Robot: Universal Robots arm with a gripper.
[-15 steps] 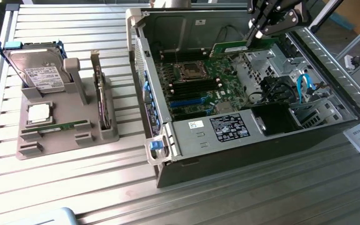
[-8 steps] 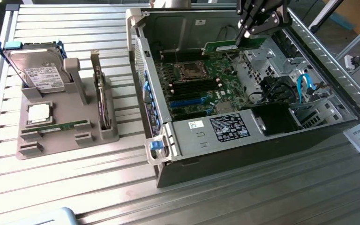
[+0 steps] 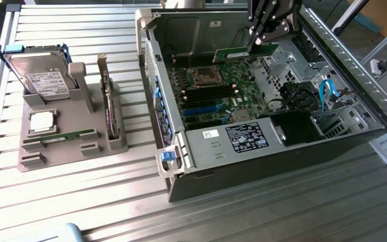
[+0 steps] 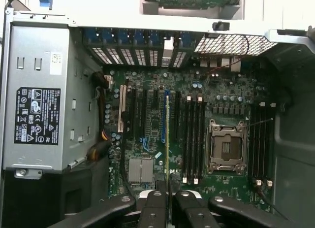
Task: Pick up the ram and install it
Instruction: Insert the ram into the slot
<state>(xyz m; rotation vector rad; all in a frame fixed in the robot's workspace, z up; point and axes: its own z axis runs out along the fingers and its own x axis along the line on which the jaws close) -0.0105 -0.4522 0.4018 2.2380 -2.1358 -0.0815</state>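
Observation:
My gripper hangs over the back of the open computer case and is shut on the ram, a thin green stick held level above the motherboard. In the wrist view the ram shows edge-on as a thin line running out from between my black fingers. It hovers over the motherboard, between the blue expansion slot and the dark memory slots beside the CPU socket. It is not touching any slot. A second green stick lies on the grey holder.
The grey holder, at the exterior view's left, also carries a hard drive, an upright dark expansion card and a square silver processor. The power supply and a black drive cage fill the case's near end. The case walls rise around the board.

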